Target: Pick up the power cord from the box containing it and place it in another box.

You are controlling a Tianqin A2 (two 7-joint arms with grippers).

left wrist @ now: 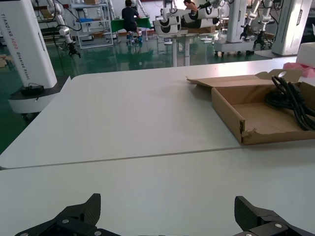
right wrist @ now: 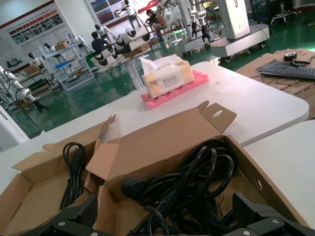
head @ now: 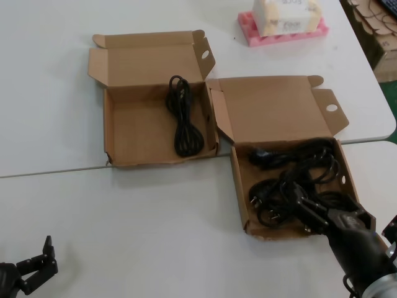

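The straight-walled brown box (head: 239,186) sits on the right and holds a tangled pile of several black power cords (head: 298,167). My right gripper (head: 308,208) hangs open over the front of that pile, and I see no cord held between its fingers. In the right wrist view the gripper (right wrist: 165,200) has its jaws wide apart above the cords (right wrist: 197,172). The other box (head: 136,130), with a wavy front edge, lies to the left and holds one coiled cord (head: 183,118). My left gripper (head: 37,261) is parked open at the near left, over bare table (left wrist: 167,202).
A tissue box on pink foam (head: 285,18) stands at the back right. Stacked cardboard (head: 378,31) lies beyond the table's right edge. Both box lids stand open toward the back. A seam between the two tabletops (head: 62,169) runs across under the boxes.
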